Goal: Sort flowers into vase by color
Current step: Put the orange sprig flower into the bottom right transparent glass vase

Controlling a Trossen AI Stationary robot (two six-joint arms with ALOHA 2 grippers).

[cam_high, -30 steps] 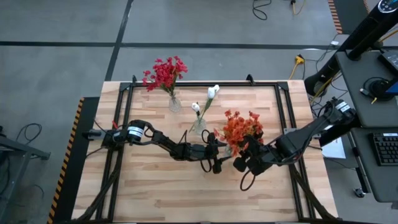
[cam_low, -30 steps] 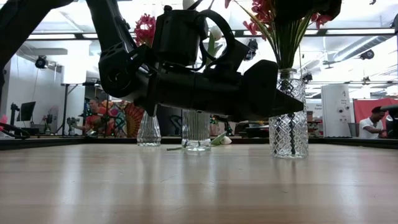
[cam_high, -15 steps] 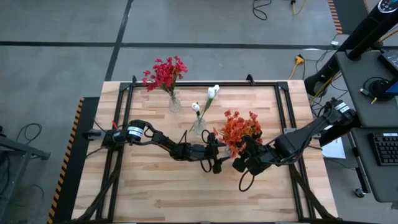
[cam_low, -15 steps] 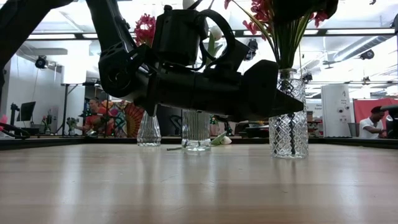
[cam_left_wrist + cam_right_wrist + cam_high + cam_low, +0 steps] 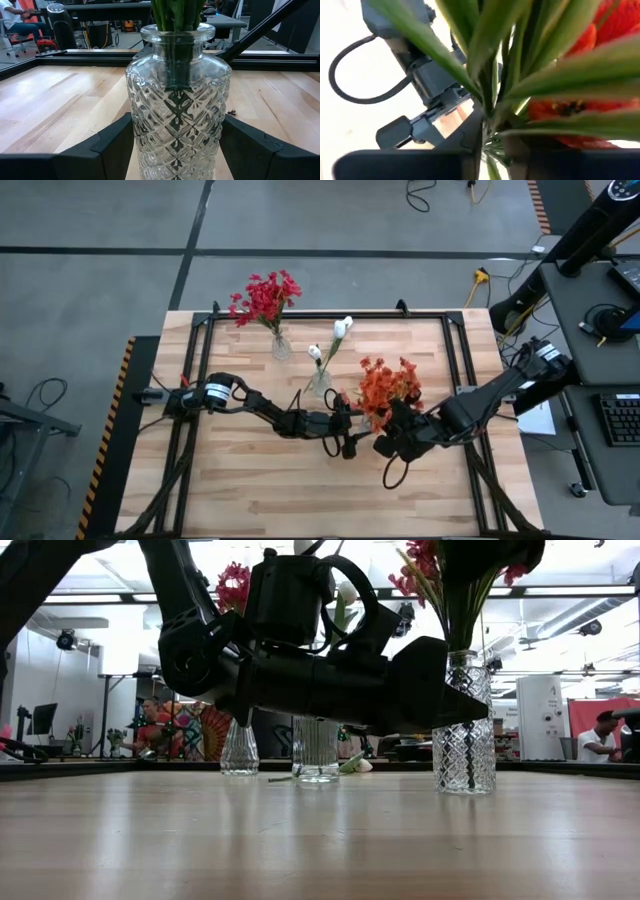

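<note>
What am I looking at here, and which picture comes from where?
Two dark robot arms work at a wooden table. One picture looks straight down from above, one looks level across the tabletop, and the other two come from a camera on each arm's wrist. Three glass vases stand on the table: one with red flowers, one with white buds, and a big vase with orange flowers. The left pincer is closed around the big vase, one finger against each side. The right pincer is at the green stems of the orange flowers, above that vase; whether it grips them cannot be seen.
</note>
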